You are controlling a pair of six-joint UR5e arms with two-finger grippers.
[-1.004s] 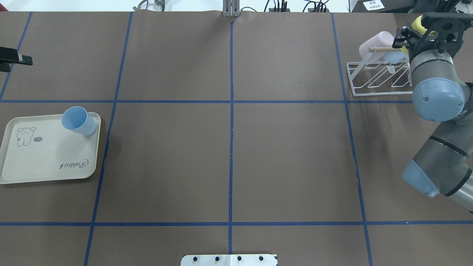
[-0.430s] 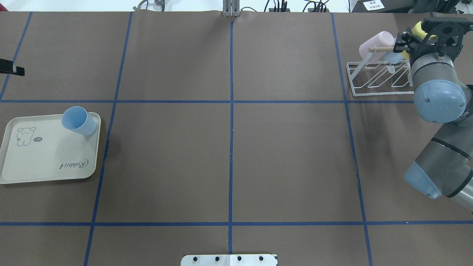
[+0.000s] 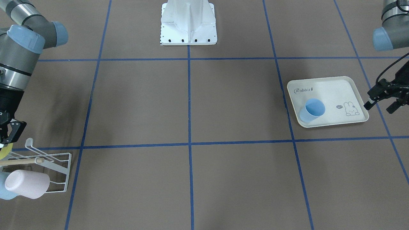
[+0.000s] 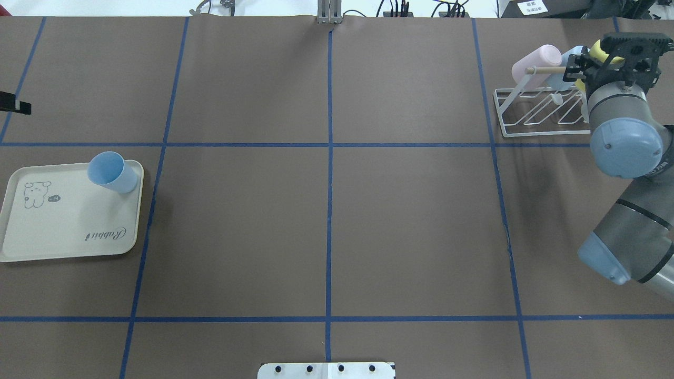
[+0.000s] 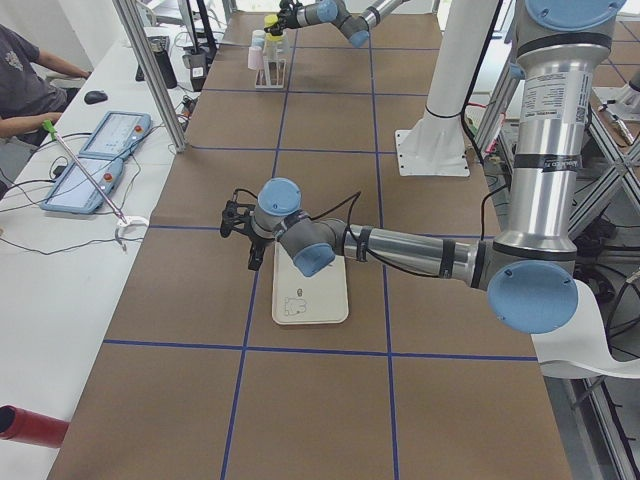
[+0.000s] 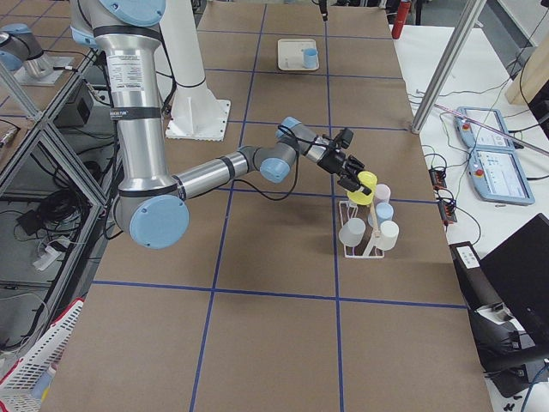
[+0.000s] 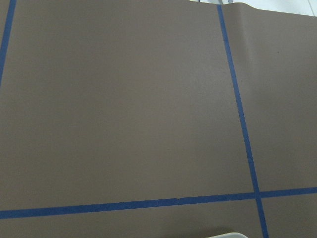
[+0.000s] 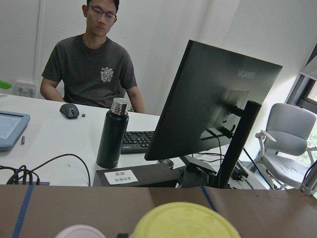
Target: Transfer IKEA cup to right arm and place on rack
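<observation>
The light-blue IKEA cup (image 4: 111, 172) stands upright at a corner of the cream rabbit tray (image 4: 63, 231); it also shows in the front view (image 3: 311, 110). My left gripper (image 3: 378, 108) is open and empty, beside the tray's outer edge and apart from the cup. The white wire rack (image 4: 537, 113) with its wooden dowel holds a pink cup (image 4: 537, 59), a pale blue cup and a yellow cup (image 4: 597, 51). My right gripper (image 3: 3, 140) is at the rack, jaws closed on the yellow cup.
The robot's white base (image 3: 188, 24) is at the middle of the near table edge. Blue tape lines divide the brown table (image 4: 326, 210). An operator, a monitor and a dark bottle (image 8: 113, 134) are on a desk beyond the rack.
My left gripper has slid further toward the view's left edge and nearer the tray. My right gripper has lowered slightly toward the rack, uncovering more of the pale blue cup.
</observation>
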